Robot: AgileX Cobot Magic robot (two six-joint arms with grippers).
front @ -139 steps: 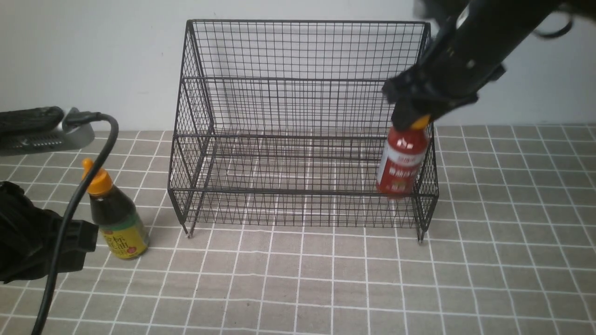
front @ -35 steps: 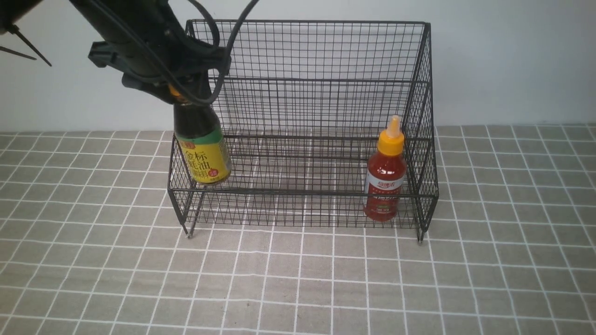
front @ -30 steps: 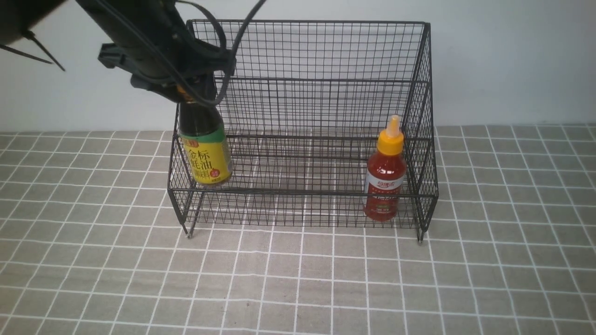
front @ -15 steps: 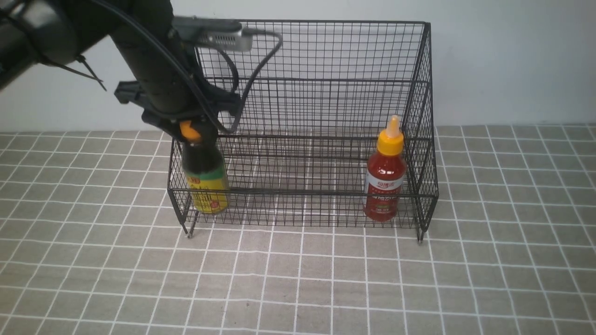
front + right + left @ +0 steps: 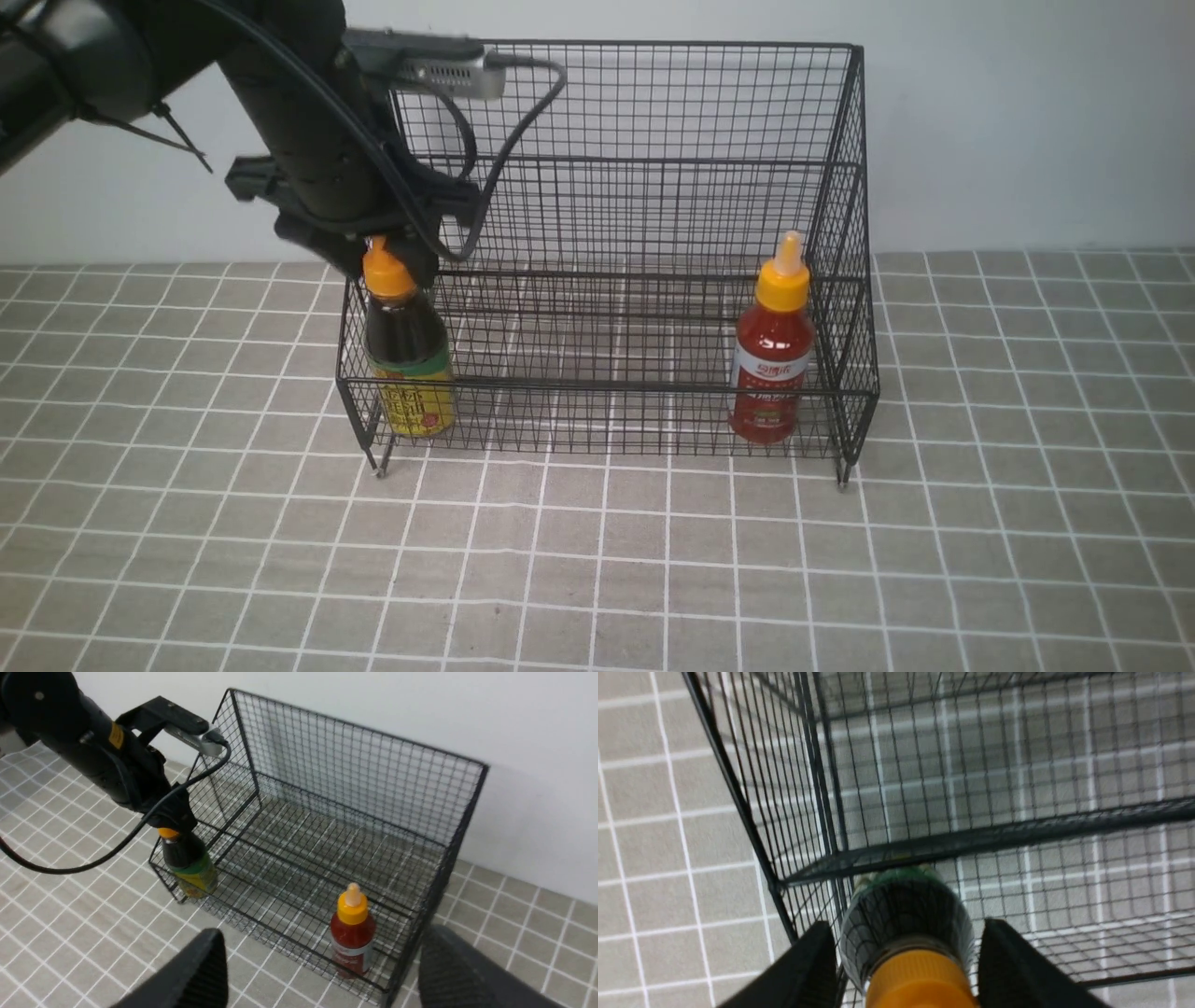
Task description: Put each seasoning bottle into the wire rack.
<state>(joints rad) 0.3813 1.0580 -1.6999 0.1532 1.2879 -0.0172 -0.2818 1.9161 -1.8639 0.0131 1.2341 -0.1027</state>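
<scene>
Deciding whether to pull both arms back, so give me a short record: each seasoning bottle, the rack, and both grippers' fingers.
dark sauce bottle: upright on the lower tier of the wire rack, at the robot's left end
red sauce bottle: upright on the lower tier, at the right end
left gripper: above the dark sauce bottle, fingers open on either side of its cap, a small gap showing
right gripper: open, holding nothing, off the rack
bottles left outside: none

Two-tier black wire rack (image 5: pixel 616 161); dark bottle (image 5: pixel 408 373) upright at the lower tier's left end, red bottle (image 5: pixel 771 359) upright at its right end.
</scene>
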